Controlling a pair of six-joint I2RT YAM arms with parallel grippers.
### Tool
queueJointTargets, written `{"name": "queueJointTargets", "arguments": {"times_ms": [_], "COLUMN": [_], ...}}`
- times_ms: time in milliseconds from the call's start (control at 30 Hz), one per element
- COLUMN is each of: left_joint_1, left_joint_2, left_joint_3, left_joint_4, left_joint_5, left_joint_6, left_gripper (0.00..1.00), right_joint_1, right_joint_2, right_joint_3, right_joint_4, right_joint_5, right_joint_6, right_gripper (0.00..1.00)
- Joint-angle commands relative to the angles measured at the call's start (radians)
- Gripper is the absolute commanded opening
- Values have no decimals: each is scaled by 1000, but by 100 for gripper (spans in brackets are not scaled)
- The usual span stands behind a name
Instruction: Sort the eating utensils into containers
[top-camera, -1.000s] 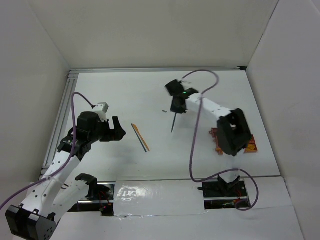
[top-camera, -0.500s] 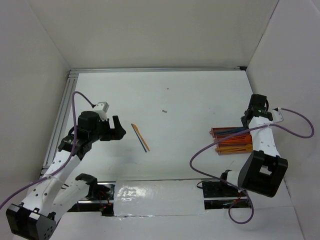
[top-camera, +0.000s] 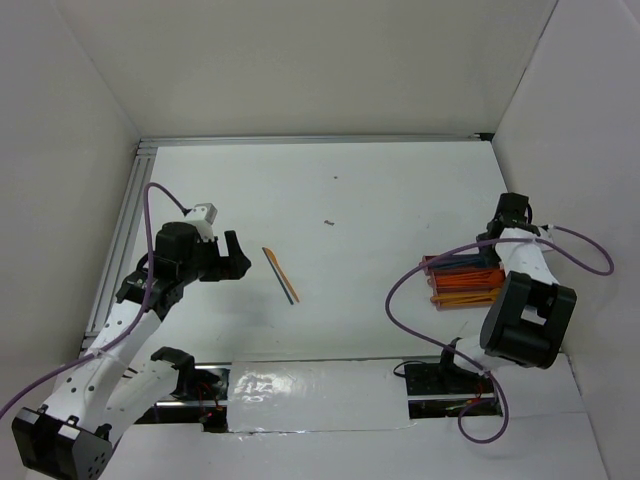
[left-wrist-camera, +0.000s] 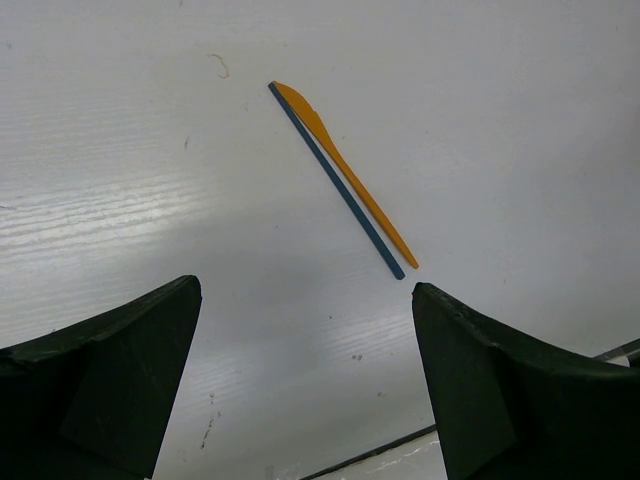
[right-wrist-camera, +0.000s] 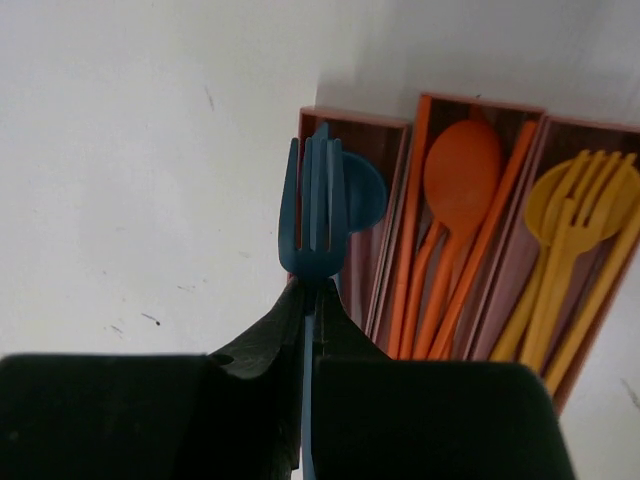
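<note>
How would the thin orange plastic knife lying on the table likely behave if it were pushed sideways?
The thin orange plastic knife looks light and flat, so it would probably slide rather than roll. It lies against the thin blue stick, so a push would likely shift both.

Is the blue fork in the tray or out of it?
Out. The right gripper is shut on the blue fork, holding its prongs over the tray where a blue spoon lies.

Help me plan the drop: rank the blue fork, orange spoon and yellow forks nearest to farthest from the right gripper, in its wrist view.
1. The blue fork, clamped in the right gripper.
2. The orange spoon, middle trough.
3. The yellow forks, rightmost trough.
</note>
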Motion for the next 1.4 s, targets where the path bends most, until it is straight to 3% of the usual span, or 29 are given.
{"name": "queueJointTargets", "arguments": {"times_ms": [0, 200, 833, 1367], "left_joint_1": [2, 2, 2, -1], "left_joint_2": [-15, 4, 5, 5], "left_joint_3": [11, 12, 20, 17], "left_joint_4": [37, 42, 31, 34], "left_joint_5": [-7, 16, 24, 29], "left_joint_6": [25, 22, 12, 17], "left_gripper": [100, 100, 100, 100], "right_joint_1": [48, 94, 79, 84], "right_joint_2": [34, 63, 111, 88], "right_joint_3": [5, -4, -23, -12], "right_joint_4": [61, 87, 124, 102], "right_joint_5": [29, 66, 97, 108], "right_joint_6": [41, 61, 93, 98], "right_gripper": [0, 0, 0, 40]}}
